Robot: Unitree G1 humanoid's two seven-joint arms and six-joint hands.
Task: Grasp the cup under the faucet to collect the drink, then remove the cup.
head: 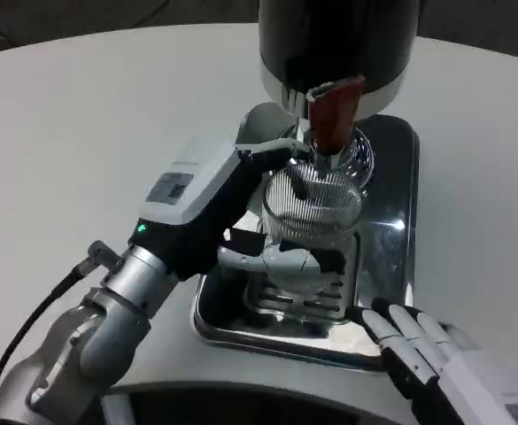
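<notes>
Gripped in the left hand (281,252): a clear ribbed plastic cup (312,208), fingers wrapped round its wall, held over the shiny steel drip tray (398,239) toward the near edge of the white round surface (81,133), directly beneath the dark-red faucet lever (334,111) of the black cylindrical dispenser (338,40). Resting open, fingers extended, at the tray's near corner: the right hand (409,341). Likely risks: squeezing the thin wall and buckling it, or tilting on withdrawal and spilling drink.
</notes>
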